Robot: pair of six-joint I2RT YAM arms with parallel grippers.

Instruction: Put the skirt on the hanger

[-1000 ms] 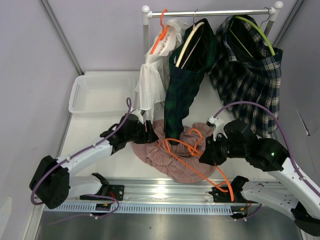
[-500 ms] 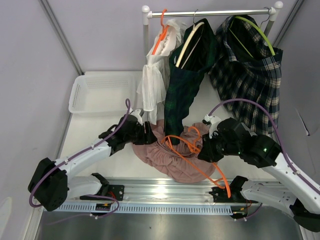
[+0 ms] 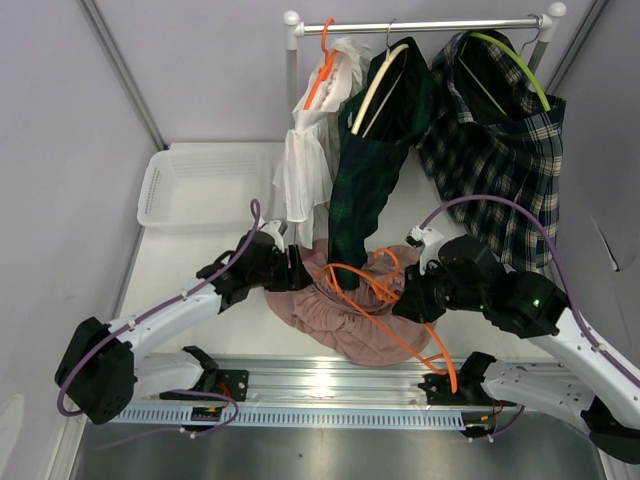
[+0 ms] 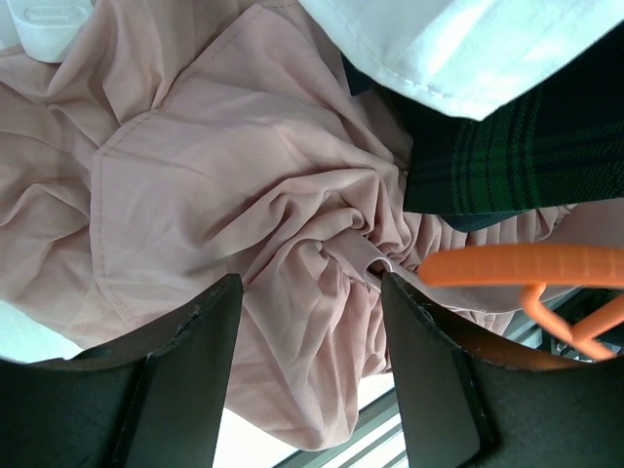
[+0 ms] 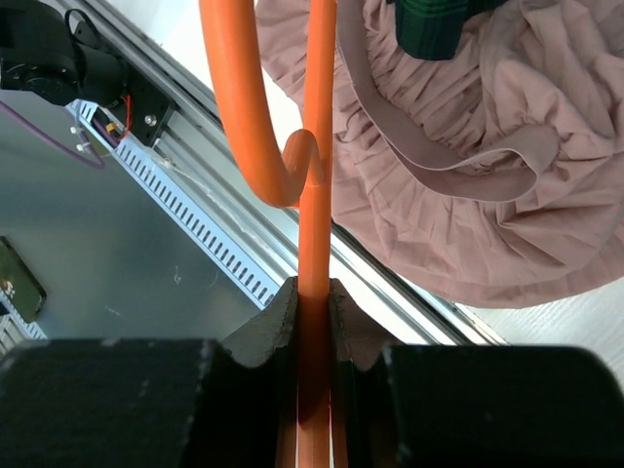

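The pink skirt (image 3: 350, 325) lies crumpled on the table between the arms. My left gripper (image 3: 300, 272) is open and low over the skirt's left part; in the left wrist view the skirt (image 4: 244, 195) fills the gap between the jaws of the gripper (image 4: 310, 292). My right gripper (image 3: 405, 300) is shut on the orange hanger (image 3: 400, 325), which lies slanted across the skirt, its hook toward the green plaid garment. In the right wrist view the gripper (image 5: 314, 292) clamps the hanger's bar (image 5: 314, 195), with the skirt's waistband (image 5: 468, 166) beyond. The hanger also shows in the left wrist view (image 4: 526, 265).
A clothes rack (image 3: 420, 25) at the back holds a white garment (image 3: 305, 165), a green plaid garment (image 3: 375, 150) hanging down onto the skirt, and a dark plaid garment (image 3: 500, 140). A white basket (image 3: 200, 185) stands back left. A metal rail (image 3: 330, 378) runs along the front edge.
My right gripper has shifted slightly back with the orange hanger, and the hanger's hook end has moved left and a little back. My left gripper has barely moved.
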